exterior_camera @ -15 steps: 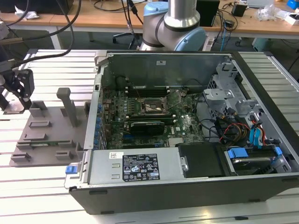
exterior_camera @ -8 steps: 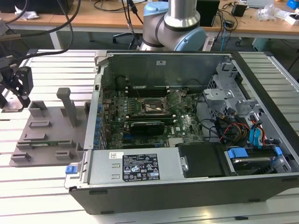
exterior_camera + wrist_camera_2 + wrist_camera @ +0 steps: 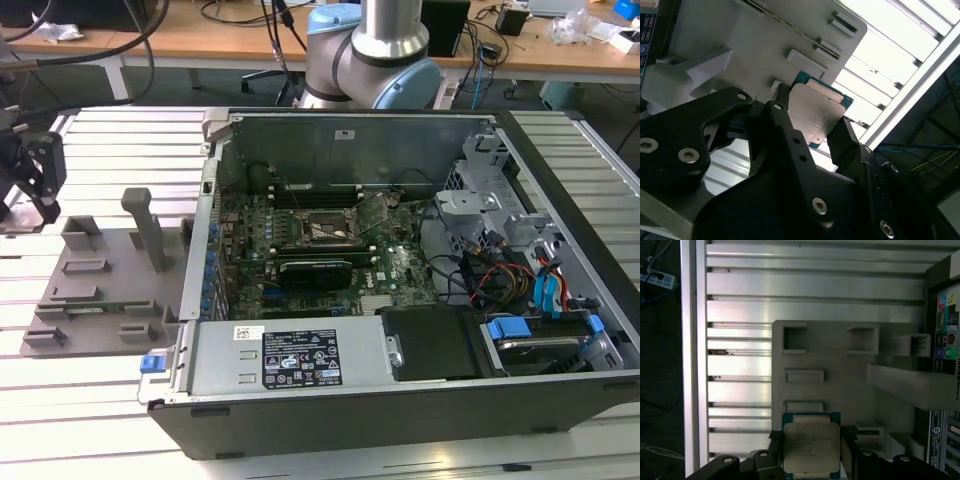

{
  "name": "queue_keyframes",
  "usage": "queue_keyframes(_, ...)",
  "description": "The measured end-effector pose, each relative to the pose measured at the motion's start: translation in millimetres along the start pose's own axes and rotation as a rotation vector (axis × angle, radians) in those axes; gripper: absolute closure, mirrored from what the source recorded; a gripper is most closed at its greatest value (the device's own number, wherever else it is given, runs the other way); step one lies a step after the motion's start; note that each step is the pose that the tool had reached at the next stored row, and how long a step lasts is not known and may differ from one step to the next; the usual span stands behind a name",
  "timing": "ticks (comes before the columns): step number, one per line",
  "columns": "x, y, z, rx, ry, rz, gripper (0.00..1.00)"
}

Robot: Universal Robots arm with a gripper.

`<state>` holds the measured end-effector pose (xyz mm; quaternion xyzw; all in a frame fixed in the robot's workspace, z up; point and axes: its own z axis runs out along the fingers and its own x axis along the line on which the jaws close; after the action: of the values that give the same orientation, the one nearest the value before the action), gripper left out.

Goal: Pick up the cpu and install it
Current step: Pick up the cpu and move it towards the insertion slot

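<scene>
The cpu (image 3: 811, 446), a small square chip with a silvery-grey top on a green edge, sits between the black fingers (image 3: 774, 452) of my gripper (image 3: 811, 455), which is shut on two opposite sides of it. The second wrist view shows the cpu (image 3: 817, 112) from below the fingers, clamped in the gripper (image 3: 815, 127). In the exterior view my gripper (image 3: 35, 180) hangs at the far left, above the slatted table and left of the grey tray (image 3: 100, 285). The black socket frame (image 3: 322, 230) lies on the motherboard inside the open computer case (image 3: 400, 400).
The grey plastic tray (image 3: 840, 365) has upright posts (image 3: 148, 225) and several raised pockets. The case's wall (image 3: 205, 250) stands between tray and motherboard. Cables and drive bays (image 3: 520, 290) fill the case at the exterior view's right. The arm's base (image 3: 375, 50) rises behind the case.
</scene>
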<state>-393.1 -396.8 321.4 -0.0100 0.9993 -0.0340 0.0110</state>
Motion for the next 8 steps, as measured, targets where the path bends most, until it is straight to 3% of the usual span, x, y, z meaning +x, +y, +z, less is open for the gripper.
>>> queue_keyframes(8,-0.2,-0.7,-10.7,0.0000,-0.0001,0.000,0.45)
